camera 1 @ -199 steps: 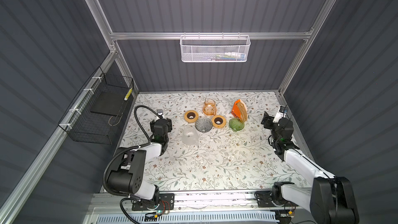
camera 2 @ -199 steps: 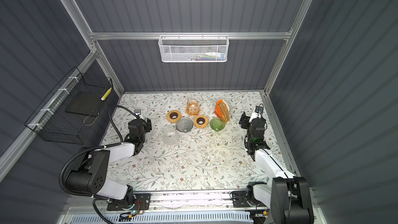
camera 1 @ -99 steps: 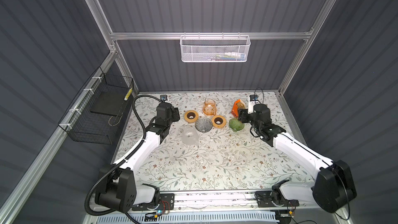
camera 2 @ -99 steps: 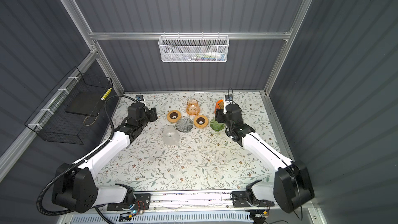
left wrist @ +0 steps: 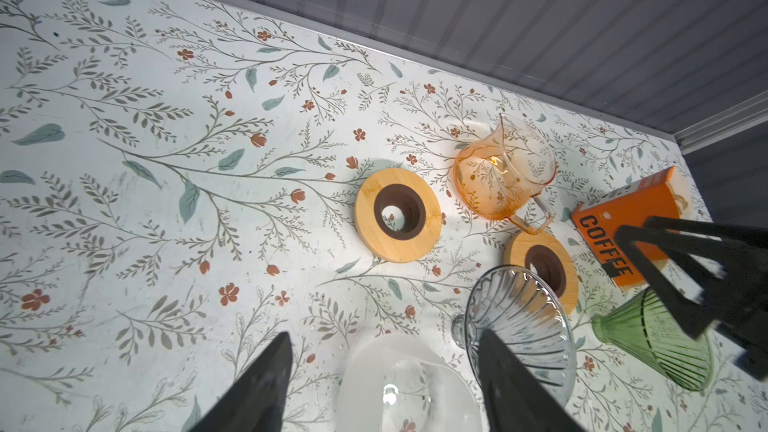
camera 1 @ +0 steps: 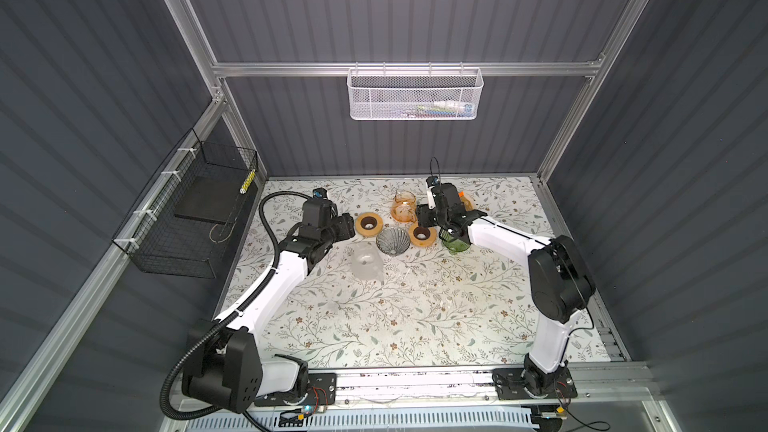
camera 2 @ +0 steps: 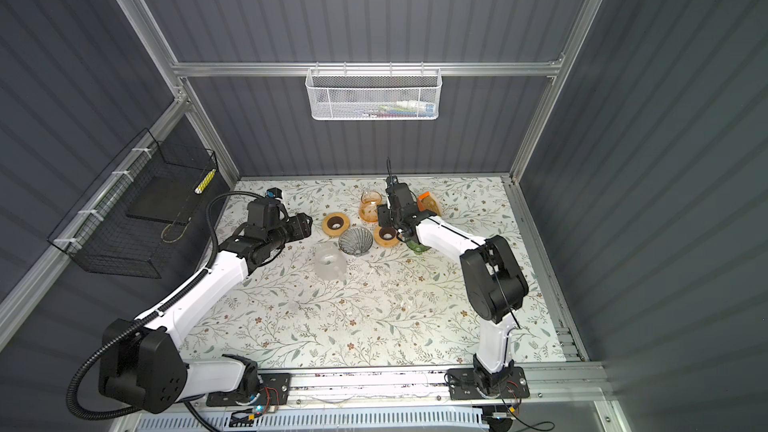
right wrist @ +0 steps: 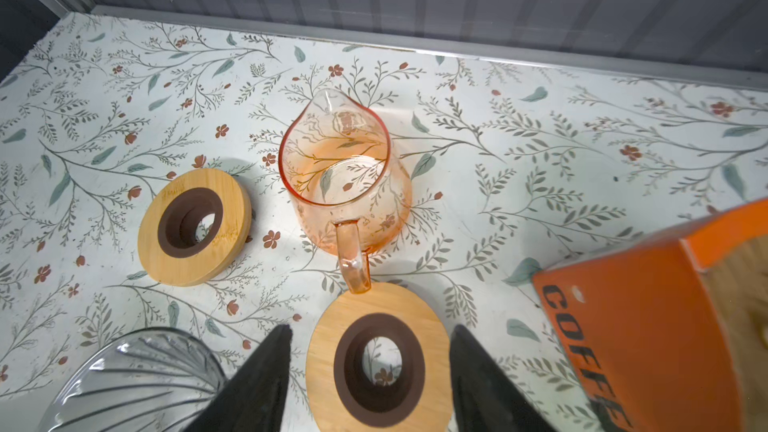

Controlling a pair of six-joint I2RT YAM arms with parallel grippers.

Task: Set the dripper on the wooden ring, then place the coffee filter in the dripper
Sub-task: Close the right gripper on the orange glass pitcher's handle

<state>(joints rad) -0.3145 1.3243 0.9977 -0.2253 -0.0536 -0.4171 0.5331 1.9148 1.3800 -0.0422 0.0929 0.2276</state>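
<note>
An orange box marked COFFEE [right wrist: 644,326] stands at the back right, with tan coffee filter paper [right wrist: 748,284] showing in its open side. In both top views my right arm partly hides the box [camera 2: 430,201]. A grey ribbed glass dripper [camera 1: 392,241] sits mid-row, a green dripper [camera 1: 455,243] to its right and a frosted clear dripper [camera 1: 365,265] in front. My left gripper [left wrist: 384,334] is open above the frosted dripper [left wrist: 407,384]. My right gripper [right wrist: 370,328] is open, its fingers either side of a wooden ring [right wrist: 378,367], left of the box.
An orange glass carafe [right wrist: 345,176] stands behind the rings. A second wooden ring [camera 1: 368,224] lies left of the grey dripper. A white mesh basket [camera 1: 415,95] hangs on the back wall and a black wire basket [camera 1: 195,218] on the left wall.
Both arms swung in from the table's sides to the back row of objects. The right gripper passed in front of the orange box and its jaws narrowed.
</note>
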